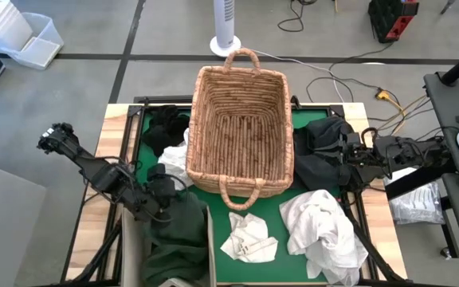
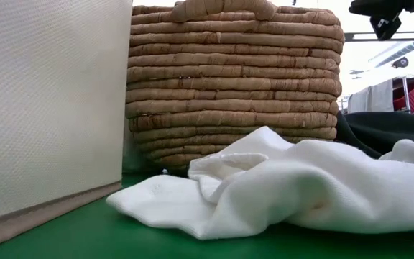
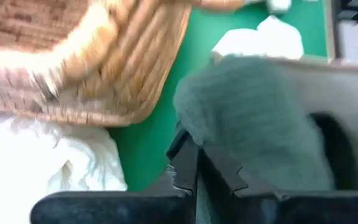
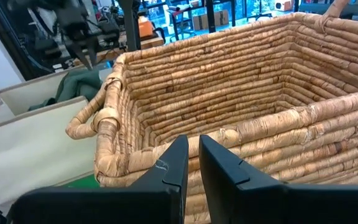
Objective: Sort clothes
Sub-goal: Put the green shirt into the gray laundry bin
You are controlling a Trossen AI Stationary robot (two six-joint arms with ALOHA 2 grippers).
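The clothes lie around a tan wicker basket [image 1: 241, 131]. A dark green garment [image 1: 178, 235] sits in the beige bin [image 1: 130, 247], with part of it draped over the bin's rim. My left gripper [image 1: 168, 190] is shut on the green garment [image 3: 247, 118], and holds part of it between its fingers. Two white garments [image 1: 249, 237] [image 1: 325, 231] rest on the green mat near the front edge. A third white one [image 1: 175, 159] leans against the basket's left wall. Black garments [image 1: 166, 127] [image 1: 321, 151] flank the basket. My right gripper [image 4: 192, 168] is shut, holds nothing and waits at the basket's right side.
The basket [image 4: 241, 93] stands in the middle of the mat [image 1: 281, 203], its inside bare. The bin's wall [image 2: 49, 108] fills the near left corner. A fan base [image 1: 224, 44], cables and plastic boxes [image 1: 22, 36] lie on the floor beyond the table.
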